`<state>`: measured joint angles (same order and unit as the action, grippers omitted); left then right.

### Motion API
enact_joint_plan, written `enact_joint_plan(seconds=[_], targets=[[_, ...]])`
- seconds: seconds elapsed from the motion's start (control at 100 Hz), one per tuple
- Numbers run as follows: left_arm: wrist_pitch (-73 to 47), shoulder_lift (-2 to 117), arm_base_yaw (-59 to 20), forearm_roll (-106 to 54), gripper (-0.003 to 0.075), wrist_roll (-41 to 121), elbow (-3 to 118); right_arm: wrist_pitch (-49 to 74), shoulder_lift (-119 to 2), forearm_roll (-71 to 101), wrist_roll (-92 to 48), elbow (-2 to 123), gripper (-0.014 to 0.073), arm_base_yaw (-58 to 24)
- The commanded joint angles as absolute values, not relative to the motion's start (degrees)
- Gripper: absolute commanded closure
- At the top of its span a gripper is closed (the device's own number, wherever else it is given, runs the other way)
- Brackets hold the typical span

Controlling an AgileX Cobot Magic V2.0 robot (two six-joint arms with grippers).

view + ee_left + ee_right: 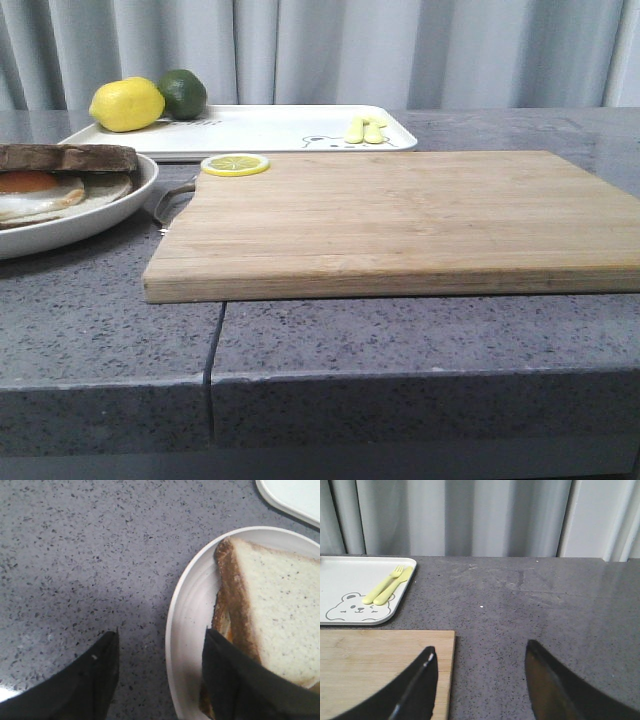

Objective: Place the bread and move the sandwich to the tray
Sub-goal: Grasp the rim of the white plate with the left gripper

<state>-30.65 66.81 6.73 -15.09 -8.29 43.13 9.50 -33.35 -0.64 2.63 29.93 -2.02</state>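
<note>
At the far left, the sandwich (pixel 55 180) sits on the round white plate (pixel 120 205) on the grey stone counter (pixel 400 340), its top bread slice (pixel 280 625) covering the fried egg (pixel 35 195). The left gripper (pixel 160 650) hangs over the plate's rim with jaws half open, one finger over the counter, the other over the sandwich's crust; whether it touches is unclear. Behind, the tray (pixel 270 128) carries a lemon (pixel 127 104), an avocado (pixel 183 93) and a yellow fork and knife (pixel 387 585). A lemon slice (pixel 235 164) lies on the wooden cutting board (pixel 400 220). The right gripper (pixel 480 675) hovers released, holding nothing, near the board's right edge.
</note>
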Motion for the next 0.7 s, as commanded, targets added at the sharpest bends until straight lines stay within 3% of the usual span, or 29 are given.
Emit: enact_joint_plan(seconds=[0.0, 0.69], targets=[[-27.10, 67.11, 6.98, -17.20, 0.0365, -8.57, 45.06, 5.27, -33.28, -1.22, 2.67, 31.42, 0.0189, -1.67], [-26.33, 73.56, 6.88, -19.59, 0.0365, -7.62, 45.06, 5.27, -33.28, -1.22, 2.67, 31.42, 0.0189, -1.67]])
